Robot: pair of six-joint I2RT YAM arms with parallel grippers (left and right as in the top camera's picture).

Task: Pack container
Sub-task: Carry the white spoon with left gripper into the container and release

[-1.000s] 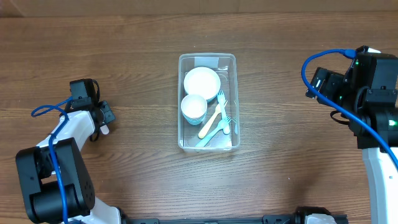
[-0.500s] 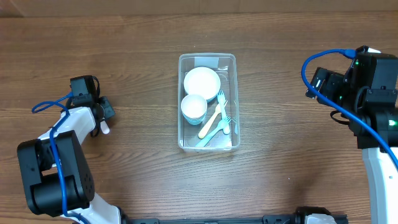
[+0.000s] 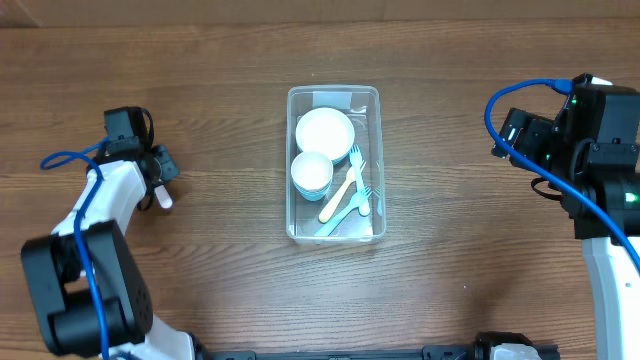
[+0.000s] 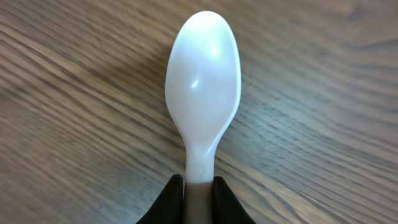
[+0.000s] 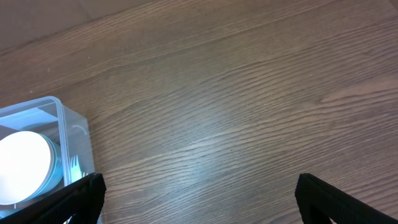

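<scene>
The clear plastic container [image 3: 372, 100] sits at the table's middle. It holds a white bowl [image 3: 325, 130], a white cup [image 3: 312, 170] and several pale forks [image 3: 350, 195]. Its corner with the white bowl shows at the left edge of the right wrist view [image 5: 59, 115]. My left gripper [image 3: 160, 190] is at the far left, shut on the handle of a white spoon [image 4: 204, 93] held just above the wood. My right gripper [image 5: 199, 196] is open and empty, far right of the container.
The wooden table [image 3: 480, 250] runs all round the container. A blue cable [image 3: 65, 158] loops off the left arm and another [image 3: 520, 95] off the right arm.
My left gripper has moved a little away from the front edge with the spoon. The right arm and the container have not moved.
</scene>
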